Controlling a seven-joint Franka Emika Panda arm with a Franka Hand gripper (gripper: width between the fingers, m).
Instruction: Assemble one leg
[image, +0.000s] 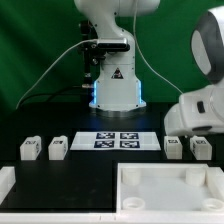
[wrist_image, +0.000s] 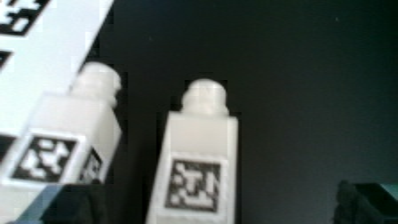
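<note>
Poised at the exterior view's right: white robot arm (image: 203, 105), above a pair of small white plastic rectangular block legs with black-and-white square tags, inner leg (image: 174, 147) and outer leg (image: 199, 149), lying just beside each other on the black table (image: 40, 120). Matching pair, far-left leg (image: 28, 149) and near-left leg (image: 57, 149), well apart from these at the exterior view's left. Between the 2 pairs, the thin flat white marker board (image: 115, 140) with 4 tags. In front, a large flat white square rimmed panel (image: 165, 187). Close up in the wrist view: 2 legs side by side without touching, each with a rounded peg at 1 end and its tag facing the camera, a marker board corner near 1 of them. Wide-spread gripper (wrist_image: 210, 207), dark fingertips (wrist_image: 50, 207) at opposite edges of the wrist view, clasping nothing.
</note>
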